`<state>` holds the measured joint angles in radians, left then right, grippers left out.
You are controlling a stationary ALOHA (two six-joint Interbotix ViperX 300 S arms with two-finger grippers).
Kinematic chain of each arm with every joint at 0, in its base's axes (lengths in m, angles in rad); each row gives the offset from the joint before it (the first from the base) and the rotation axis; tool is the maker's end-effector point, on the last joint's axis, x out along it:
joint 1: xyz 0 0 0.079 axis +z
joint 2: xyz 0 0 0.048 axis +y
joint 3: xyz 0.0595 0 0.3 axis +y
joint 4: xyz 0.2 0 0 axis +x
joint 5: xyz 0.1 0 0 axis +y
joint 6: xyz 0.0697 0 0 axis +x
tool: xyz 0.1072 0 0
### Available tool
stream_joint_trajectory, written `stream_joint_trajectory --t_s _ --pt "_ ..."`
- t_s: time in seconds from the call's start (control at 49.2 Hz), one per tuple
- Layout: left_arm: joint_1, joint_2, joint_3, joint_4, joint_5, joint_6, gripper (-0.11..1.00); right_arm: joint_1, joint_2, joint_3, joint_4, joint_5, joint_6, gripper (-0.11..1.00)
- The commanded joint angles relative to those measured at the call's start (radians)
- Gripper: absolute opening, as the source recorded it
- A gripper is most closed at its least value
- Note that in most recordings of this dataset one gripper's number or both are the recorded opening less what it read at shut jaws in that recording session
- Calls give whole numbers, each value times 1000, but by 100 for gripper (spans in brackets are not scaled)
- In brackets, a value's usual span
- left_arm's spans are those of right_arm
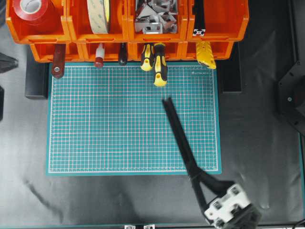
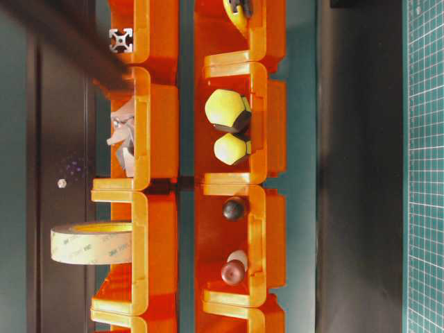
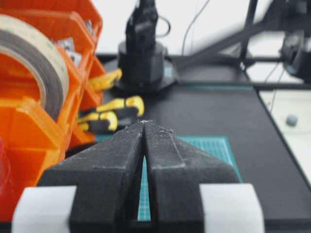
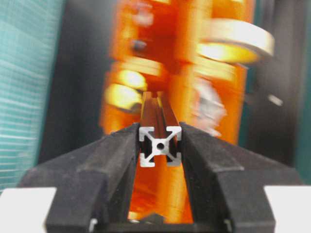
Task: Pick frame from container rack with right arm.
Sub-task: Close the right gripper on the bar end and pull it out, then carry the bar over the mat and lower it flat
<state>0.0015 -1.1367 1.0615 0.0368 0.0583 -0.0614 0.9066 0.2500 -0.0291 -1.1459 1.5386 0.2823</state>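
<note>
A matte black tabletop (image 1: 257, 143) fills the overhead view, showing soft wrinkles and pale glare at the lower left of the frame. A green cutting mat (image 1: 119, 124) with a fine white grid lies flat across the centre, its teal border running along the lower middle. In the left wrist view, the upper part of the frame is washed out by bright white light, with thin dark struts (image 3: 250, 24) and cables crossing it at upper right.
</note>
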Motion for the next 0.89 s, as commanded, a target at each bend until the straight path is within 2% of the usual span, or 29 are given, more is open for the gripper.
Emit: stream_joint_trajectory --t_s 0.0,0.244,0.508,0.63,0.874 --pt "-3 -6 -38 3 -5 -5 0 6 0 9 55 -64 3 25" --pt "-3 -15 -41 3 -5 -5 0 -32 -3 156 92 -272 9 25" --pt "0 -9 -35 3 -5 -2 0 -158 -26 318 95 -508 11 25" --pt "0 -11 -35 5 -5 -2 0 -229 -23 342 94 -565 11 25" --pt "3 -14 -34 5 -5 8 0 -339 -15 336 67 -584 3 25"
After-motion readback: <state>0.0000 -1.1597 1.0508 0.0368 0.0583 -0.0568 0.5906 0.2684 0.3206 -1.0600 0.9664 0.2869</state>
